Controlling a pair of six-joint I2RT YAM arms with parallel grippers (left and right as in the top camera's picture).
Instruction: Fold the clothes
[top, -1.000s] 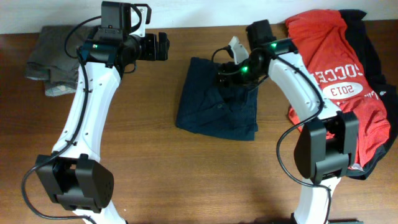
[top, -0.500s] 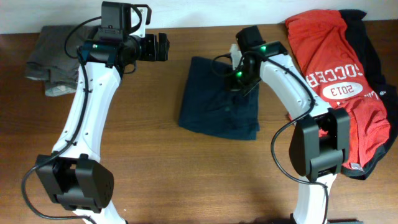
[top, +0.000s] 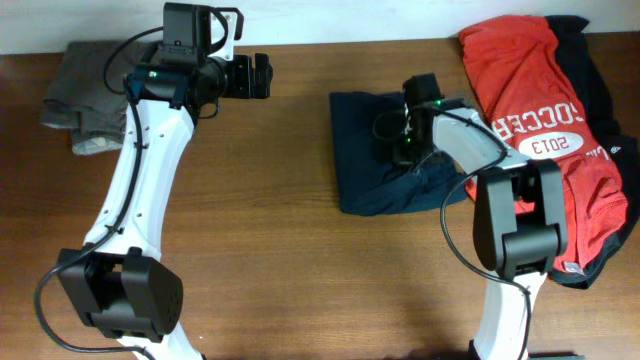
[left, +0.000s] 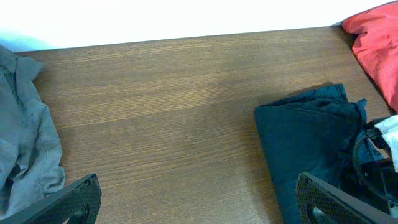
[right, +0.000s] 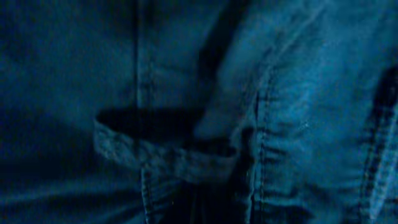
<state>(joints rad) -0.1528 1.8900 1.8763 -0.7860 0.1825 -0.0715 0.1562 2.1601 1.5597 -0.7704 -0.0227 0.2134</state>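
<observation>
The navy shorts (top: 362, 165) lie bunched on the table, just left of the red jersey (top: 530, 100). My right gripper (top: 405, 148) presses into their right part and is shut on the fabric. In the right wrist view the navy shorts (right: 186, 112) fill the frame, with a belt loop and seams showing; the fingers are hidden. My left gripper (top: 262, 76) hangs open above the bare wood at the back left, holding nothing. In the left wrist view its fingers (left: 68, 202) stand wide apart, with the shorts (left: 311, 143) to the right.
A grey-brown garment (top: 85, 85) lies crumpled at the back left corner. A black garment (top: 600, 80) lies under the red jersey at the right edge. The table's far edge meets a white wall (left: 186, 18).
My right gripper has shut on the navy shorts and pulled them right, toward the red jersey. The shorts have bunched up. The left arm has not moved.
</observation>
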